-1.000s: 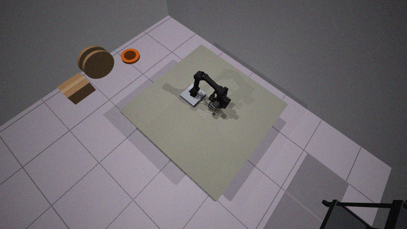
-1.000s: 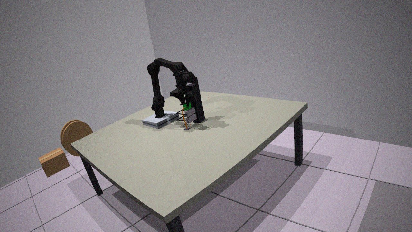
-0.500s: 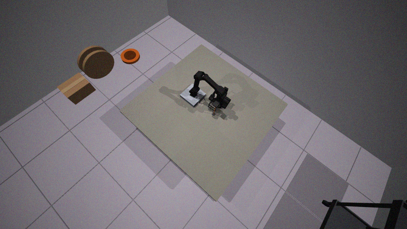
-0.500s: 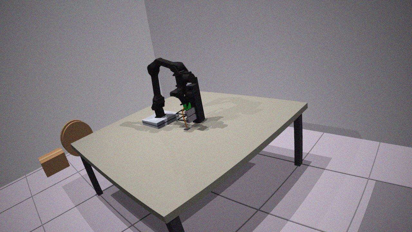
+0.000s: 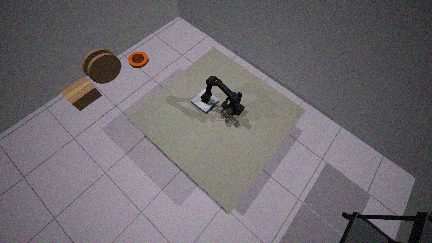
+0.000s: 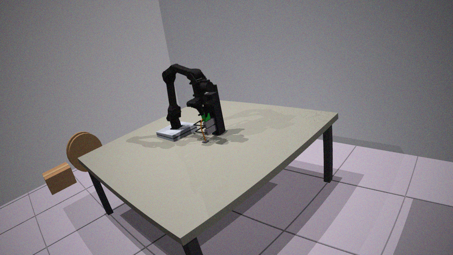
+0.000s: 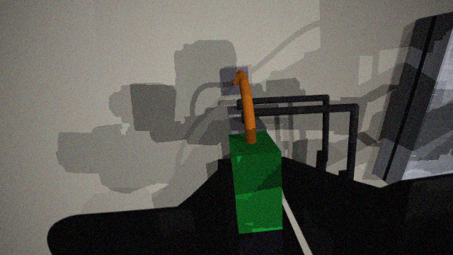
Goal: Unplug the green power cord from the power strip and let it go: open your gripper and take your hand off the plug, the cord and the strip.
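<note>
The green plug (image 6: 207, 117) (image 7: 256, 173) stands at the top of the stacked grey blocks (image 6: 210, 126) that look like the power strip. Its orange cord (image 6: 202, 133) (image 7: 248, 106) curves down to a small grey block (image 6: 205, 141) on the table. My gripper (image 6: 205, 114) (image 7: 254, 168) reaches down from above and is shut on the green plug, one black finger on each side of it in the wrist view. The plug's lower end is hidden, and I cannot tell whether it is seated in the strip. In the top view the arm hides the plug.
A tall black post (image 6: 219, 115) stands right beside the grey blocks. Thin black wire frames (image 7: 304, 109) stick out beside the cord. The arm's pale base plate (image 5: 196, 101) (image 6: 167, 133) is close by on the table (image 5: 196, 144) (image 6: 196, 180).
</note>
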Controlling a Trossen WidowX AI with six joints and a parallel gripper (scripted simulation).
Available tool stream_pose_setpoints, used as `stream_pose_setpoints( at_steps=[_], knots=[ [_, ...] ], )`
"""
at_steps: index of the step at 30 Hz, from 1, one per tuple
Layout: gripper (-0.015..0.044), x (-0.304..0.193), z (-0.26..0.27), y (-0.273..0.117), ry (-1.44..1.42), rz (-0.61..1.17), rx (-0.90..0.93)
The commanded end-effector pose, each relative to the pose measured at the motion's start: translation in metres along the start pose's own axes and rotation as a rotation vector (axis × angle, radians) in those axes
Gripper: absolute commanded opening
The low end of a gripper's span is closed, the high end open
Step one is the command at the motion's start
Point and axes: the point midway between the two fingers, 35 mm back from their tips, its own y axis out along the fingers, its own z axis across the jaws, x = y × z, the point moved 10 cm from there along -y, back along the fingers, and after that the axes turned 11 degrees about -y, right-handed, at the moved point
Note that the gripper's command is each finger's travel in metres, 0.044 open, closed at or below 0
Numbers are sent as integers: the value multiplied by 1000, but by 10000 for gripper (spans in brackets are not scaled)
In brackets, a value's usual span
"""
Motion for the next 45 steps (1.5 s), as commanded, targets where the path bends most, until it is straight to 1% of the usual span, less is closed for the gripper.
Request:
stream_pose_setpoints(
  at_steps=[1, 20, 25, 37, 41, 45],
  knots=[
    [0, 21, -5, -3, 25, -42, -5],
    [0, 49, -16, -7, 27, -45, -6],
    [131, 35, -14, -3, 29, -44, -6],
    [440, 35, -14, -3, 29, -44, -6],
    [440, 37, -14, -4, 29, -44, -6],
    [440, 64, -19, -11, 29, -47, -6]
  ],
)
